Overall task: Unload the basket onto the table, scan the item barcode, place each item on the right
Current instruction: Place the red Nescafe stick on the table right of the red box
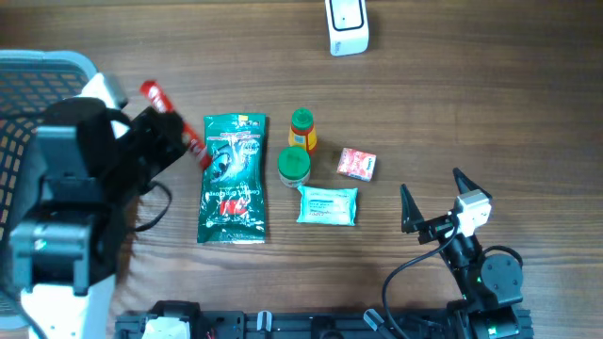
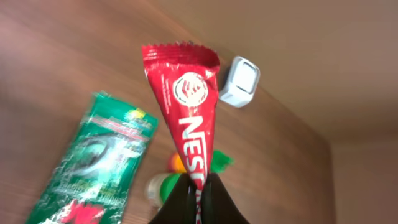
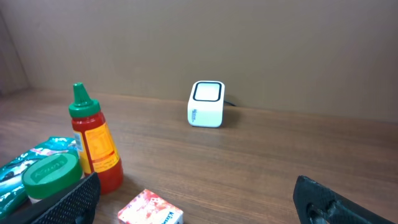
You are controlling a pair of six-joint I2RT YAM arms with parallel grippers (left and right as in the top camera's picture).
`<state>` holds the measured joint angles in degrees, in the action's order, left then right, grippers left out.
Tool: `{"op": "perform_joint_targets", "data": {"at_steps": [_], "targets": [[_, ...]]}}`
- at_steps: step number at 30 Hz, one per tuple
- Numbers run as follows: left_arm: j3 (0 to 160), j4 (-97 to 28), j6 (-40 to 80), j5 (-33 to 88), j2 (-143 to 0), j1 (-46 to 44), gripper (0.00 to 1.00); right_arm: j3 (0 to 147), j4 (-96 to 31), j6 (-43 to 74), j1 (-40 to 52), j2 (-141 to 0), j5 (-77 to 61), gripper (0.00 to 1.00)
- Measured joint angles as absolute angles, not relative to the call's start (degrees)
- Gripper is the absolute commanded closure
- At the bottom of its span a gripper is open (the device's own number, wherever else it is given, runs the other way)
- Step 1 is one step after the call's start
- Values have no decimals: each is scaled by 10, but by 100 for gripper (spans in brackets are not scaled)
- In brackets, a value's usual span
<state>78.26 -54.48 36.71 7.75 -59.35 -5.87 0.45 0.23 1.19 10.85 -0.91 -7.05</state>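
The red packet (image 2: 186,106) held short of the scanner (image 2: 239,81)

Your right hand (image 1: 431,188) is spread, empty. Your left hand (image 2: 199,190) pinches the packet's middle. Its long axis runs across the hand, with the scanner beyond its far end, slightly right.

Glossy red foil wrapper (image 2: 189,112); matt wood-grain table (image 1: 471,113).

The left gripper (image 2: 198,186) pinches the middle of a red wrapper (image 2: 188,106), which points up toward a white scanner (image 2: 240,81). A green packet (image 2: 99,162) lies on the wooden table (image 2: 50,56) beside it.
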Motion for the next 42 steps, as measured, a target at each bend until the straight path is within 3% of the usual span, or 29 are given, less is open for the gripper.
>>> {"op": "perform_joint_targets", "data": {"at_steps": [7, 12, 19, 29, 32, 42], "targets": [[750, -408, 241, 75, -689, -262, 96, 4, 2, 12, 109, -9, -71, 0], [750, -325, 154, 74, -802, -348, 96, 4, 2, 12, 109, -9, -71, 0], [747, -222, 125, 74, -976, -405, 96, 4, 2, 12, 109, -9, -70, 0], [745, -113, 160, 74, -1077, -468, 96, 4, 2, 12, 109, -9, -70, 0], [745, -113, 183, 74, -1107, -469, 82, 4, 2, 12, 109, -9, -71, 0], [745, -116, 234, 81, -1123, -475, 96, 4, 2, 12, 109, -9, -70, 0]]}}
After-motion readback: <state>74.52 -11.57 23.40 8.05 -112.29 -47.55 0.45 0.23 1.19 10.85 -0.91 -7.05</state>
